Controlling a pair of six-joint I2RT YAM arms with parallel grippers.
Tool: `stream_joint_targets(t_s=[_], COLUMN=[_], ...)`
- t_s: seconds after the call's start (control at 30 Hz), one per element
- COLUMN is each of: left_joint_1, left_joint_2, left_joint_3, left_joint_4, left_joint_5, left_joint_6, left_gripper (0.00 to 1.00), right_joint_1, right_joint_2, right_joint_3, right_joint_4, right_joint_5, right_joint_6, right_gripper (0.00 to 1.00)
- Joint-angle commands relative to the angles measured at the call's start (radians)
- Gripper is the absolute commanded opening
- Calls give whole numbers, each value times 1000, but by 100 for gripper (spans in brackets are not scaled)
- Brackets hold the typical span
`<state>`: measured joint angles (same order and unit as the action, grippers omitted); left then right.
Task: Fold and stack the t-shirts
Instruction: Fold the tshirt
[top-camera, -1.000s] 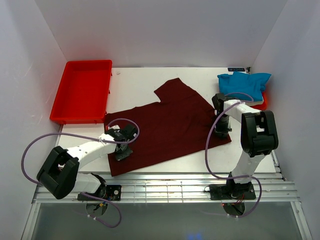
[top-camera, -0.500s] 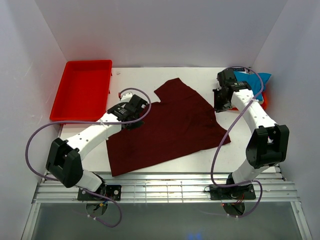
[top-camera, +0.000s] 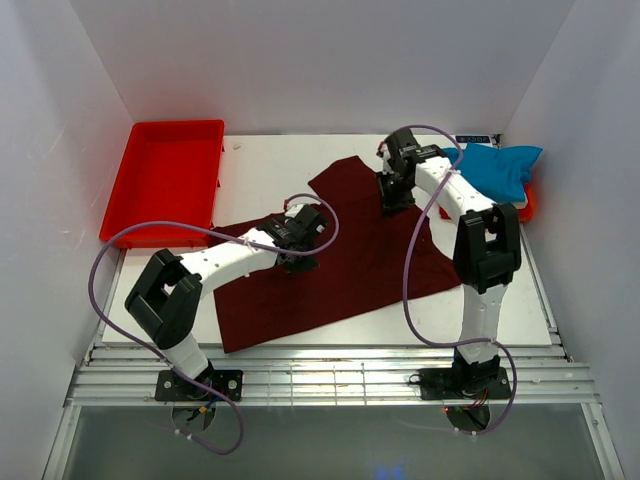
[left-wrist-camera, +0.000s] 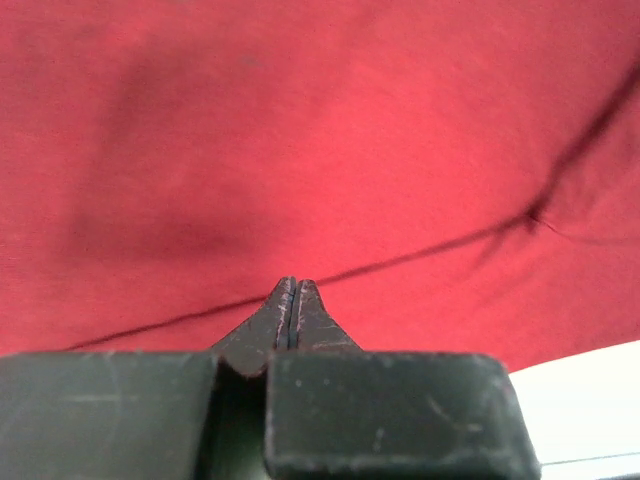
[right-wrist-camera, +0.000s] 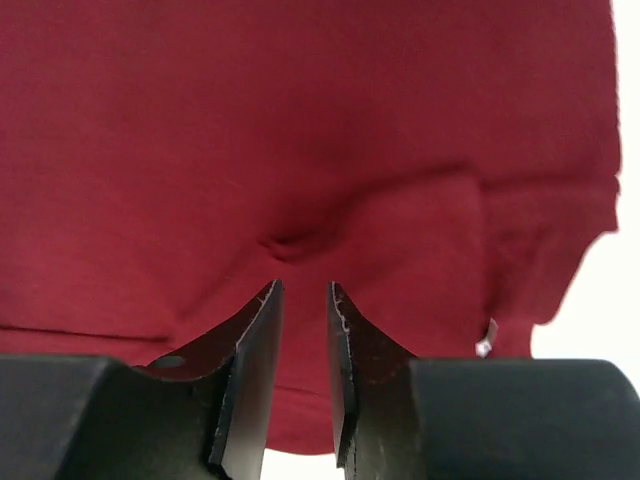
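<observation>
The dark maroon t-shirt (top-camera: 345, 255) lies spread flat on the white table (top-camera: 270, 165). It fills the left wrist view (left-wrist-camera: 320, 130) and the right wrist view (right-wrist-camera: 300, 120). My left gripper (top-camera: 300, 243) hovers over the shirt's left-middle part; its jaws (left-wrist-camera: 290, 287) are pressed together with nothing between them. My right gripper (top-camera: 390, 195) is over the shirt's far right part, jaws (right-wrist-camera: 303, 288) a little apart above a small pucker (right-wrist-camera: 290, 245) in the cloth. The bright blue t-shirt (top-camera: 495, 168) lies crumpled at the far right. The cream t-shirt is not visible.
A red tray (top-camera: 165, 180) stands at the far left of the table. Another red tray (top-camera: 527, 205) lies under the blue shirt at the right. White walls close in the back and both sides. A small white tag (right-wrist-camera: 485, 345) shows at the shirt's edge.
Left gripper moved from the shirt's near left edge up and right onto its middle. Right gripper moved from the right hem to the far side, then left over the shirt's top.
</observation>
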<state>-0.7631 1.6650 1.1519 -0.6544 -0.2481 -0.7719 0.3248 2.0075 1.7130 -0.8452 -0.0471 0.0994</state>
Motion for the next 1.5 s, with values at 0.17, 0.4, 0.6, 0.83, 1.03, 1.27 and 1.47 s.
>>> stream_joint_targets(t_s=[0.17,0.4,0.6,0.83,1.03,1.27,1.47], left_joint_1=[-65,-68,-68,-68,-68,-68,-67], left_joint_2=[32,15,-10,-28,-37,-54,-70], left_joint_3=[6,-15,-47,-64,-77,-95,-112], left_joint_4=[48,42,38,33,32,29,27], left_joint_5=[47,27,12,0,-10,-19,-29], left_joint_6=[-7,-12,-27,-38,-44,-52,-61], left_gripper=[0,0,0,0,0,0,0], right_joint_1=[94,115,120,131,146,157,163], right_joint_2=[95,161,197,211,194,204,186], right_joint_3=[129,94,82,54,17,16,13], right_joint_4=[-37,-25,-20,-28,-26,-32,-38], right_joint_5=[-16,6,29,39,64,92,130], right_joint_6=[-59,-79,-87,-90,-93,-93,-92], right_gripper=[33,33,33,33,33,12,8])
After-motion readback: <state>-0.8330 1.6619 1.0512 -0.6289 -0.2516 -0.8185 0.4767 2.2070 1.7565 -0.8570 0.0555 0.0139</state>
